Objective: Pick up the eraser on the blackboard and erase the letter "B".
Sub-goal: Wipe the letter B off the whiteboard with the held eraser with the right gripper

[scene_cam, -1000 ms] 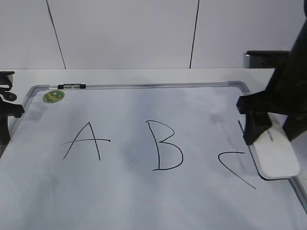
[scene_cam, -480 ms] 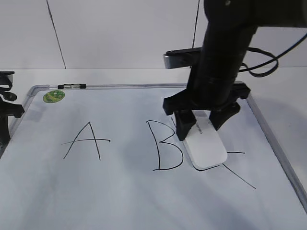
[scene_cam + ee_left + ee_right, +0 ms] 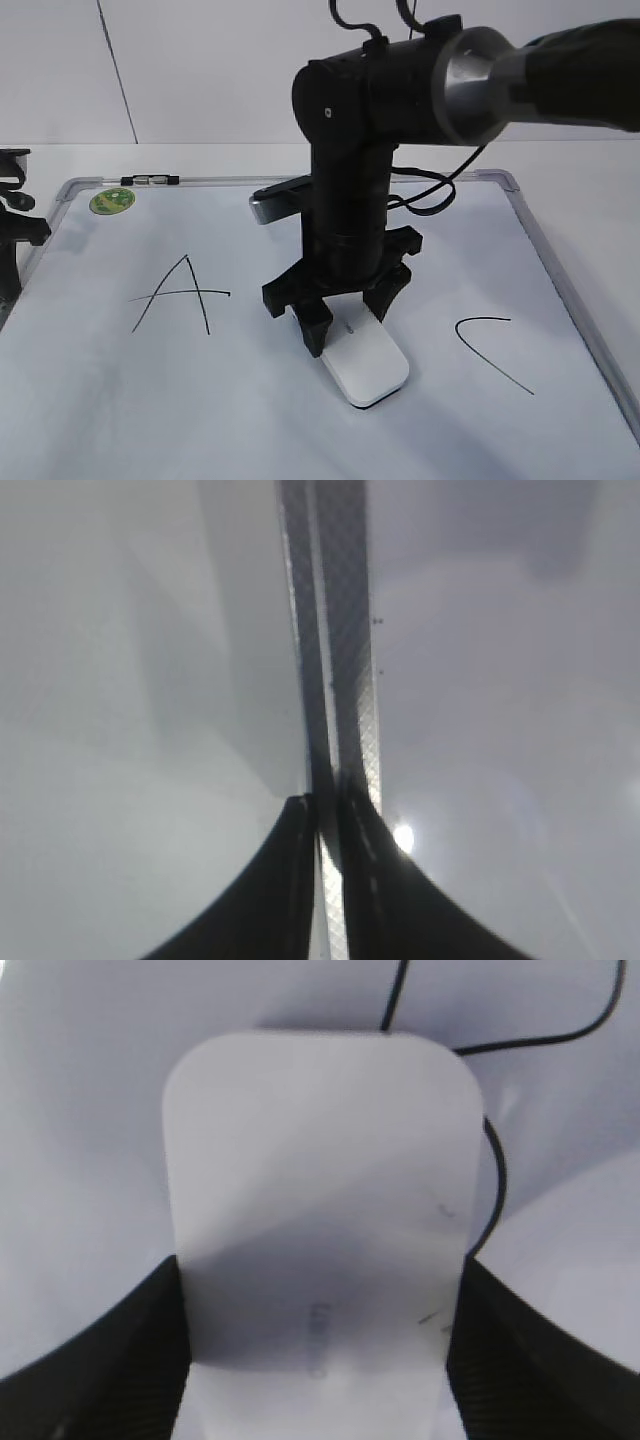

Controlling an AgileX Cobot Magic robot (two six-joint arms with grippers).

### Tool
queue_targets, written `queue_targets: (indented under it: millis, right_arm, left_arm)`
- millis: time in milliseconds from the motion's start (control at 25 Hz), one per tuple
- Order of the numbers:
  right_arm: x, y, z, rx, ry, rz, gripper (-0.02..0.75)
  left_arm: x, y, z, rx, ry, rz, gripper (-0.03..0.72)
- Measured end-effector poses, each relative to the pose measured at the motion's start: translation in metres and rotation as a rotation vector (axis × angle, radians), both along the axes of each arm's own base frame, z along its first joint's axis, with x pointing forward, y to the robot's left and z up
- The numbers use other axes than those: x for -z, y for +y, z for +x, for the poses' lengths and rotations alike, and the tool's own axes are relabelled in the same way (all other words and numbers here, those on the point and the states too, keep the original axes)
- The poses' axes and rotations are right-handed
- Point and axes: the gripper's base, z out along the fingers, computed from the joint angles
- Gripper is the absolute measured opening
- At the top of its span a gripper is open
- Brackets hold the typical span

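My right gripper (image 3: 347, 325) is shut on the white eraser (image 3: 368, 368) and presses it flat on the blackboard (image 3: 250, 430), between the "A" and the "C". In the right wrist view the eraser (image 3: 320, 1180) fills the space between the jaws (image 3: 320, 1360). Thin black strokes of the letter "B" (image 3: 497, 1185) curve out from behind its far and right edges. In the exterior view the arm and eraser hide the "B". My left gripper (image 3: 15, 225) sits at the board's left edge, its jaws (image 3: 328, 820) closed on the grey frame (image 3: 345, 630).
The black "A" (image 3: 180, 295) is to the left of the eraser and the black "C" (image 3: 490, 352) to the right. A round green sticker (image 3: 112, 201) and a small black-and-clear clip (image 3: 150, 181) sit at the board's far left corner. A white wall stands behind.
My right arm has carried the eraser leftward from the board's right edge, past the "C", onto the spot where the "B" showed. The left gripper has not moved.
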Motion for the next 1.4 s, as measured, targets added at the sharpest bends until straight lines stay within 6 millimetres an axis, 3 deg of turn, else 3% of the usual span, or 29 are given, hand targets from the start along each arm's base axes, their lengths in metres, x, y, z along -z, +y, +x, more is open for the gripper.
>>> queue_targets:
  millis: [280, 680, 1000, 1400]
  right_arm:
    - [0.007, 0.017, -0.006, -0.084, -0.013, -0.055, 0.553]
    - [0.010, 0.018, -0.005, -0.098, -0.001, -0.065, 0.553]
    - [0.011, 0.016, -0.003, -0.092, -0.013, -0.084, 0.553]
    - [0.015, -0.001, 0.011, 0.014, 0.039, -0.043, 0.553]
  left_arm:
    - [0.001, 0.000, 0.000, 0.000, 0.002, 0.000, 0.038]
    - [0.001, 0.001, 0.000, -0.001, 0.004, 0.000, 0.038]
    - [0.001, 0.001, 0.000, -0.001, 0.006, 0.000, 0.038]
    - [0.001, 0.000, 0.000, -0.002, 0.006, -0.002, 0.037]
